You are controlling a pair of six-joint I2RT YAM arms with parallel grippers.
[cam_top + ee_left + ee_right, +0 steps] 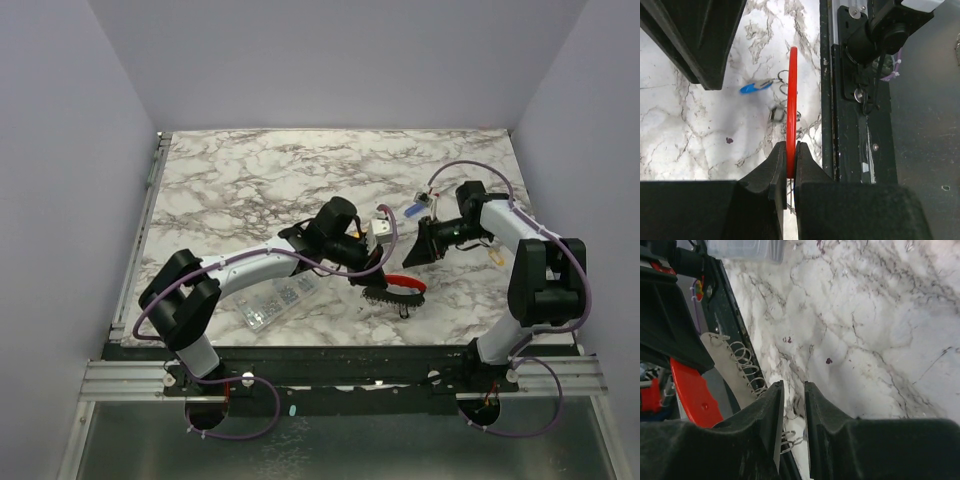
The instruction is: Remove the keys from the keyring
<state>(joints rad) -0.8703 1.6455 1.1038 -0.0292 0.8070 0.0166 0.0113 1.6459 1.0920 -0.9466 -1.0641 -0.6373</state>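
Currently clenching left gripper [791, 152] on the red keyring [791, 90], holding its band edge-on, lying straight out from the fingertips, pointing along the near rail [827, 100] toward the right arm. Hovering right gripper [793, 390] on the far side of that band, away from the wire loops [746, 360], showing a slim gap; not telling whether grasping. Seeing blue-tagged key [754, 88] just left of band on marble.

2 arms [250, 268], each with white links, black joints, a black gripper [790, 160] and a looping purple cable [465, 166].
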